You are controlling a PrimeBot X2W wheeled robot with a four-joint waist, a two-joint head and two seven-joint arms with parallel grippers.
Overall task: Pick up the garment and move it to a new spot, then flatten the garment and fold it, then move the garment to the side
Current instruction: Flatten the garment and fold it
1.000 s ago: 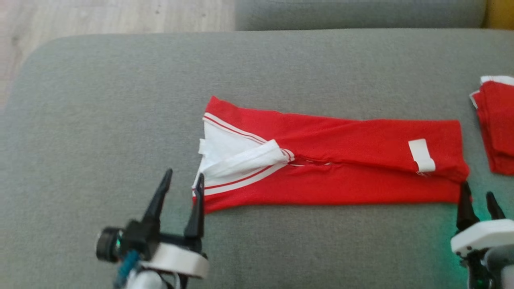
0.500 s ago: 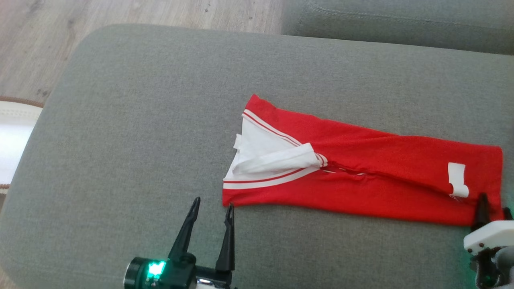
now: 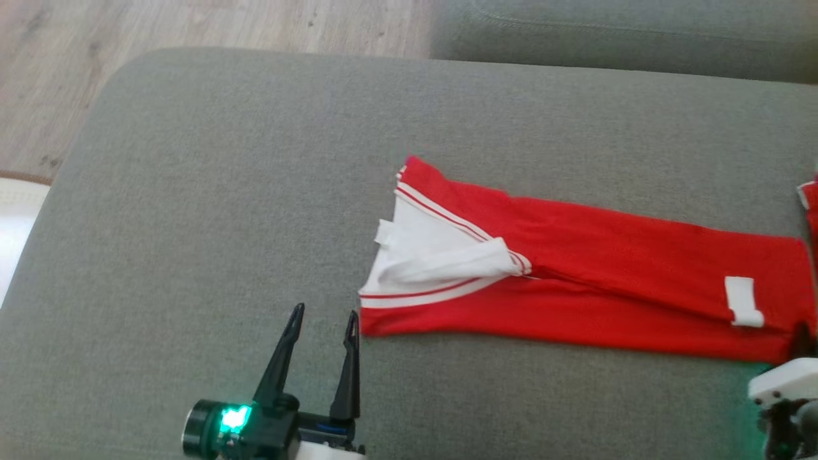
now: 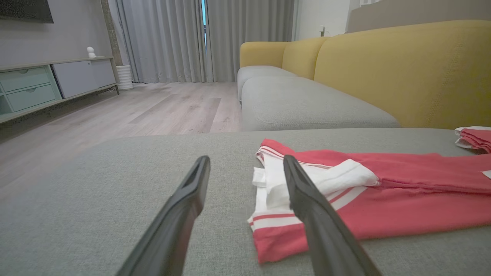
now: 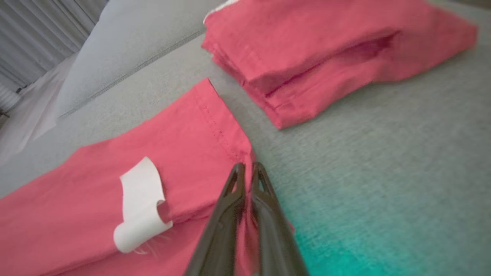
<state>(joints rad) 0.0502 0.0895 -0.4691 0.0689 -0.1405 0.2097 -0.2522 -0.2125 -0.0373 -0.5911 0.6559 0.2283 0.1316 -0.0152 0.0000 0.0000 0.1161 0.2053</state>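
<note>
Because the red garment [image 3: 575,281] lies as a long folded strip on the grey sofa cushion [image 3: 223,191], each end likely needs its own hold: the left gripper [image 3: 324,311] sits beside the white-trimmed corner, jaws spread and empty. The right gripper [image 5: 248,165] pinches the opposite hem corner between its jaws.

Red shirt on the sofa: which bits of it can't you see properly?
- Head view: the garment's far right corner is hidden behind the right gripper; the second red pile is cut off by the picture's edge.
- Left wrist view: a finger of the open left gripper covers part of the white collar.
- Right wrist view: shut fingers hide how much cloth they pinch; the white label is blurred, any print unreadable.
</note>
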